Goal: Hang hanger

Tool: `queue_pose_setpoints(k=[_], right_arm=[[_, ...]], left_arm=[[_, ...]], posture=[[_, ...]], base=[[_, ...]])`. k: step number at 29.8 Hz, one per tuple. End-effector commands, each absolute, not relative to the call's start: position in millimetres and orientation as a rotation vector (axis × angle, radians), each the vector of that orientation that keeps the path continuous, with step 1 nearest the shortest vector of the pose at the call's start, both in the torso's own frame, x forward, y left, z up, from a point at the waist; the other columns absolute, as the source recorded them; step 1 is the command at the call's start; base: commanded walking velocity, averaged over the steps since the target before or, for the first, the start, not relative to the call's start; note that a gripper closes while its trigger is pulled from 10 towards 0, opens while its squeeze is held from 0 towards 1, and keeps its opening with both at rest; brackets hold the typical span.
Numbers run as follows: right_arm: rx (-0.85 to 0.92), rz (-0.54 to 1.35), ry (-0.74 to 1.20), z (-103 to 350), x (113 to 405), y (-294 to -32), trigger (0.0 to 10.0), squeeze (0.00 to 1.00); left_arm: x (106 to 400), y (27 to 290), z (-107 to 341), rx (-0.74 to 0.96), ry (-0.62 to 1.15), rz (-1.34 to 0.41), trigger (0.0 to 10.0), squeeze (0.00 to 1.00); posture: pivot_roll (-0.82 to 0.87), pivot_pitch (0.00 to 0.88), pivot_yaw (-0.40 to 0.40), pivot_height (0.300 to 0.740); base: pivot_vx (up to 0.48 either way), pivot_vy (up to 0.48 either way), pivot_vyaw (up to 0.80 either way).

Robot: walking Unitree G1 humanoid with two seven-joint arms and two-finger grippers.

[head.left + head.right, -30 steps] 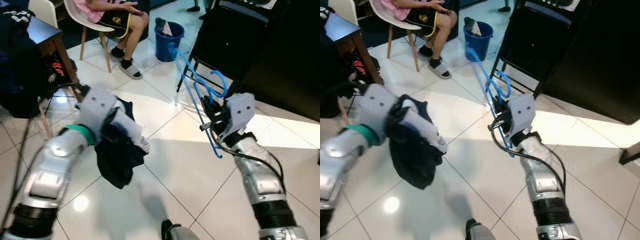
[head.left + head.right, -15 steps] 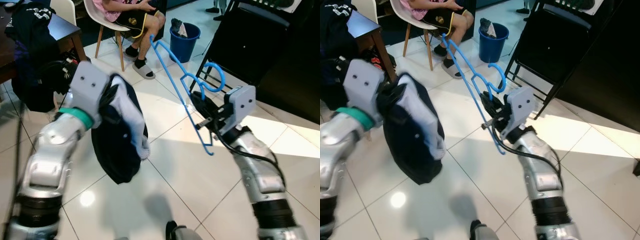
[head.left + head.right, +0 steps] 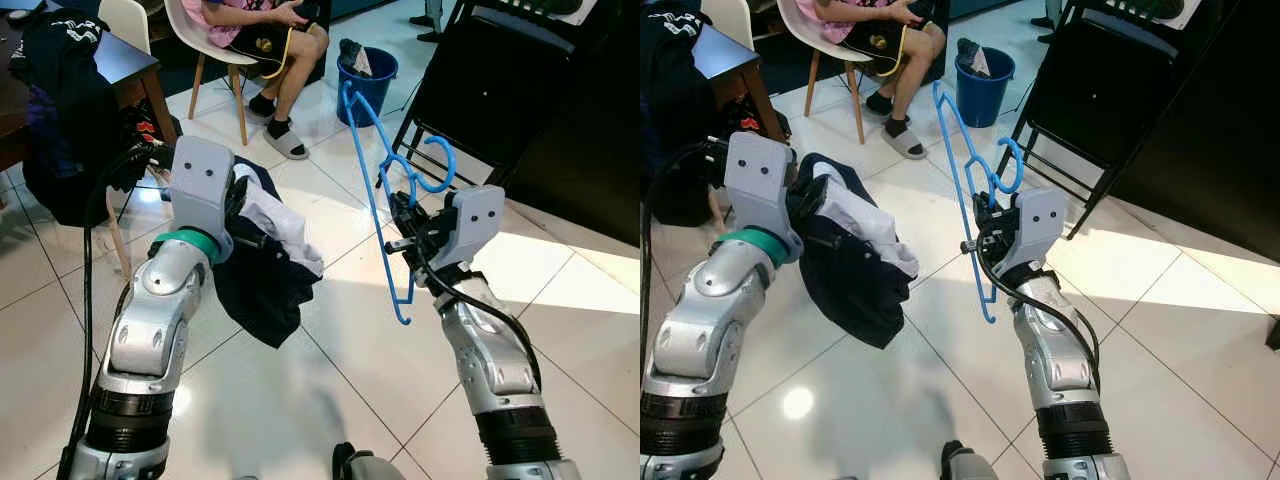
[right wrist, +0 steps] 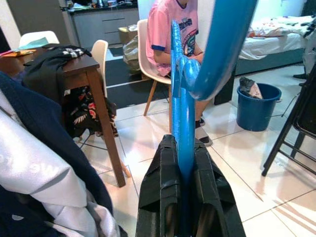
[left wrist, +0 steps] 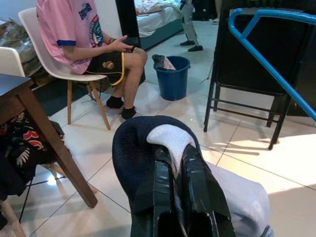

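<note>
At far left a dark table [image 3: 120, 62] is draped with clothing. The left claw [image 3: 240, 205] is clamped on a navy-and-white garment [image 3: 262, 270] that hangs above the tiled floor [image 3: 330, 380]. To its right, the right claw [image 3: 403, 222] pinches the blue hanger [image 3: 375, 190], held upright before a black folding chair [image 3: 500, 80].

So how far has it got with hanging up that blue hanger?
Done: both items are picked up. In hand: the right gripper grips the blue plastic hanger, and the left gripper pinches a dark navy and white garment. Left: the garment is not on the hanger, and the hanger hangs on nothing yet.
</note>
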State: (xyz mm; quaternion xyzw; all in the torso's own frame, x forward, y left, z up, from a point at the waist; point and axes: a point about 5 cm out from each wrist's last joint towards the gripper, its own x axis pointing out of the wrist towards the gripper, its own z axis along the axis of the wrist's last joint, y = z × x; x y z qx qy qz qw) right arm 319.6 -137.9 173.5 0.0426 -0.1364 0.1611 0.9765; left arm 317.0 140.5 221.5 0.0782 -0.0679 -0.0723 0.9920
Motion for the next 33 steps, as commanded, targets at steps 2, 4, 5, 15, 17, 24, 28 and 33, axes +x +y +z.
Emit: queue_pose_setpoints(k=[2,4,5,15,17,24,28,33], right_arm=[[0.096,0.296,-0.259,169.5,320.9,-142.0,10.0,0.00],[0.106,0.280,-0.257,169.0,321.8,-143.9,10.0,0.00],[0.112,0.272,-0.256,168.7,322.1,-144.2,10.0,0.00],[0.116,0.251,-0.262,170.5,323.8,-145.9,10.0,0.00],[0.115,0.249,-0.262,170.5,324.1,-146.2,10.0,0.00],[0.113,0.231,-0.261,170.1,325.8,-149.4,10.0,0.00],[0.111,0.227,-0.264,170.6,325.8,-149.9,10.0,0.00],[0.109,0.227,-0.265,170.6,325.2,-150.0,10.0,0.00]], left_arm=[[317.7,141.0,226.1,0.159,-0.168,-0.120,10.0,0.00],[317.7,140.4,225.8,0.157,-0.170,-0.118,10.0,0.00],[317.8,139.8,225.7,0.156,-0.171,-0.115,10.0,0.00],[318.0,136.7,225.4,0.164,-0.170,-0.121,10.0,0.00],[318.0,136.1,225.1,0.166,-0.167,-0.124,10.0,0.00],[316.4,128.8,224.8,0.173,-0.173,-0.152,10.0,0.00],[315.1,124.4,224.3,0.176,-0.180,-0.173,10.0,0.00],[314.9,124.2,224.2,0.176,-0.181,-0.171,10.0,0.00]], posture=[[0.02,0.071,0.030,0.740],[0.02,0.070,0.029,0.740],[0.02,0.070,0.029,0.740],[0.02,0.066,0.030,0.740],[0.02,0.066,0.030,0.740],[0.02,0.063,0.030,0.740],[0.02,0.065,0.031,0.740],[0.02,0.067,0.031,0.740]], base=[[0.000,0.000,0.00],[0.356,0.000,-0.37],[0.431,0.000,-0.74],[0.362,0.000,-0.62],[0.000,0.000,0.00],[0.000,0.000,0.00],[0.000,0.000,0.00],[0.000,0.000,0.00]])
